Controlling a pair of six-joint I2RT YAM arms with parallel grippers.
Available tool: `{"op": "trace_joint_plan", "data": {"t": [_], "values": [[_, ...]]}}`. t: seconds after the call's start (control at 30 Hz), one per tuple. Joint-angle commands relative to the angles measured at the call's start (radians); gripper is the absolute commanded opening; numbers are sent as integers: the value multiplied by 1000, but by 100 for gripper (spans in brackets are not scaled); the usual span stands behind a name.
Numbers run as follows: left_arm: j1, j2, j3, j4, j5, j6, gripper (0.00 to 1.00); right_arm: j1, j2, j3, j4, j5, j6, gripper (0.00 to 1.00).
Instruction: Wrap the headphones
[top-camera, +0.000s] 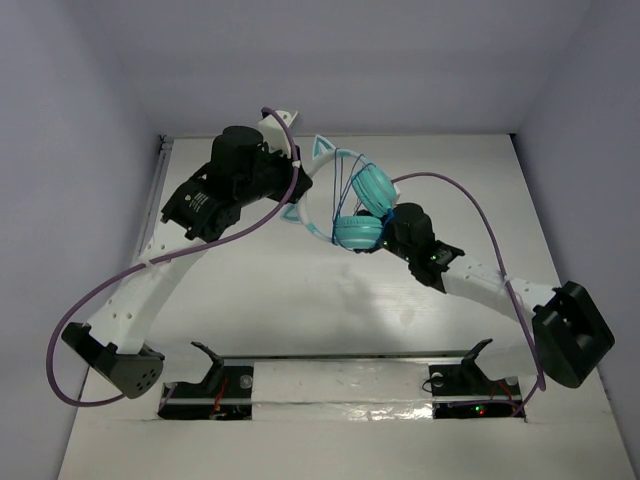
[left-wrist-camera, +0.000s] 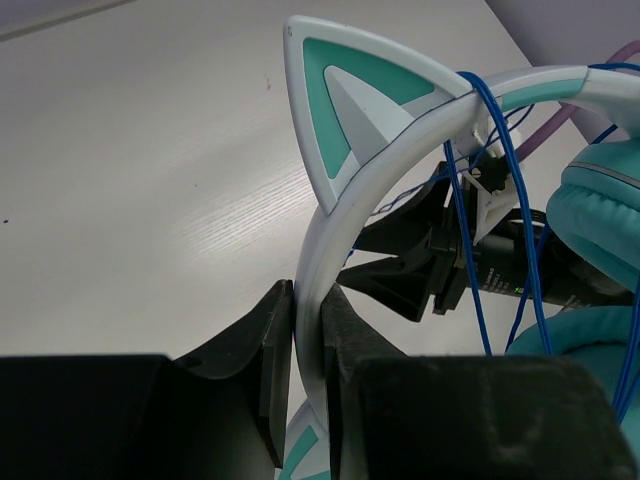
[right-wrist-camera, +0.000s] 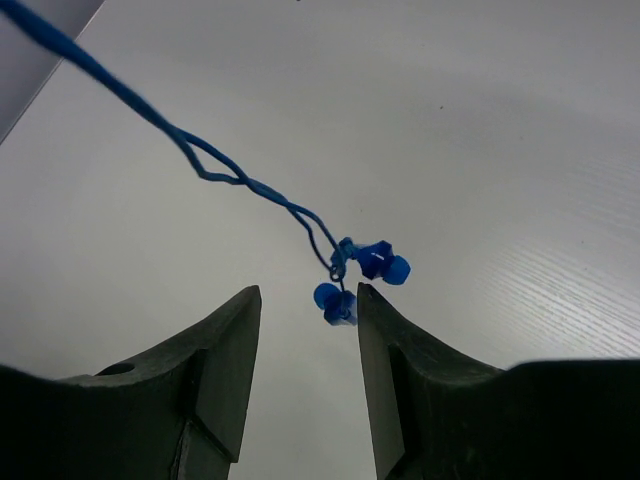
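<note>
My left jaws are pressed together on the thin white headband (left-wrist-camera: 400, 115) of the teal cat-ear headphones (top-camera: 358, 232), held up over the white bench (top-camera: 300, 310), upper centre of the top view. The thin blue cord (left-wrist-camera: 465, 200) already loops the band several times. My right jaws are spread, pinching nothing. The blue earbuds dangle just ahead of the tips, nearer the right-hand one in the wrist view.

Step, as I read it: catch the loose tail and finish the wrap.

Plan: centre the earbuds between the tips before closing. Grip the earbud bodies, not bare cord. Light tension, left clamp steady.

Risk: tail swings away, loops slacken.
</note>
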Motion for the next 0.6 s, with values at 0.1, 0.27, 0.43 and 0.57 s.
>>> {"op": "trace_joint_plan", "data": {"t": [0.1,0.27,0.43,0.57], "values": [[6,-39,57,61,21,-17,0,-4,22,72,114,-22,-23,49],[6,-40,55,56,19,-17,0,-4,16,41,166,-10,-9,49],[6,-37,67,59,24,-20,0,-4,26,32,182,13,3,46],[6,-34,89,49,19,-20,0,-4,40,29,185,22,4,44]]}}
